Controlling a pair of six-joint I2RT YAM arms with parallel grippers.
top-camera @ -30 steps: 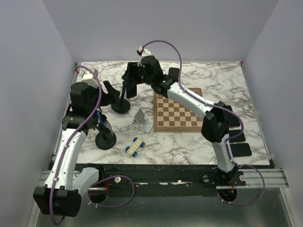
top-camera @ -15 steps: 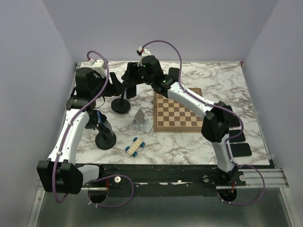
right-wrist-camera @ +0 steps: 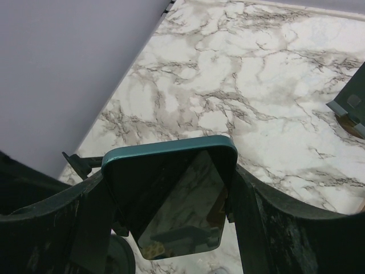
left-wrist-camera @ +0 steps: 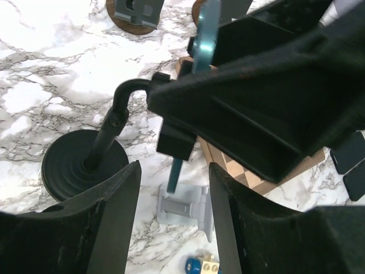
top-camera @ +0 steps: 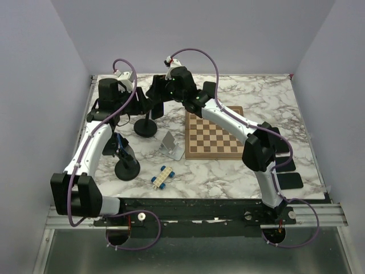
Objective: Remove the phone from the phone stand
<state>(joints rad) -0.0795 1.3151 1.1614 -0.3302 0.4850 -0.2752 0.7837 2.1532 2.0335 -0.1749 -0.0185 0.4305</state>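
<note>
Now, with the phone (right-wrist-camera: 168, 188), seated in the phone stand (left-wrist-camera: 74, 165) at the far left of the surface (top-camera: 256, 97), grasped by the right pincer (top-camera: 157, 97), the stem (left-wrist-camera: 105, 134) is best held by the released left pincer (left-wrist-camera: 171, 194) before a straight pull.

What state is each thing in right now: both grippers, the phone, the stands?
Right gripper: shut on the phone's sides.
Left gripper: open, holding nothing, beside the phone stand's neck.
Phone: upright, gripped, apparently not yet out of the stand's clamp.
Phone stand: upright, base flat on the table.
Second stand: upright, untouched, nearer the arms' bases.
</note>
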